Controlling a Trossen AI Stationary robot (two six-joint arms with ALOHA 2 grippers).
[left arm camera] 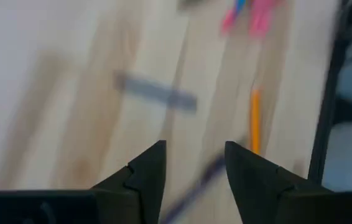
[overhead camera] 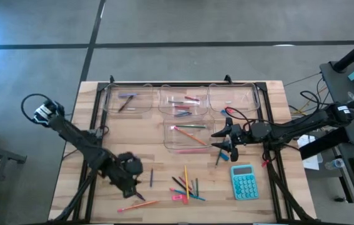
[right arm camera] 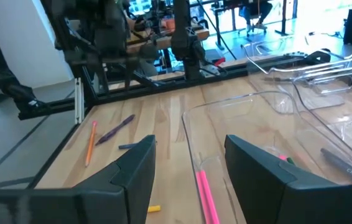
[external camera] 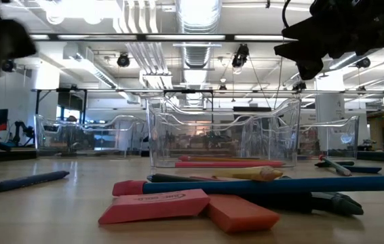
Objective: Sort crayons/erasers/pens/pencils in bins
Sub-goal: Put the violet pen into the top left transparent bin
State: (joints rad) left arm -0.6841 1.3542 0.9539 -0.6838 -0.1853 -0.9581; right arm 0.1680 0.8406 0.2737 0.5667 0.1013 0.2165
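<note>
Left gripper (left arm camera: 194,163), fingers spread and empty, hovers over a dark pen (left arm camera: 191,186) near the table's front-left; next, descend and pinch it.

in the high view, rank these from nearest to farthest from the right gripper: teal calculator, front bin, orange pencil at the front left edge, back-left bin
From the right gripper:
1. Front bin, right beside it on its left-arm side.
2. Teal calculator, nearer the front edge.
3. Back-left bin, far corner on the left arm's side.
4. Orange pencil, front edge by the left gripper.
</note>
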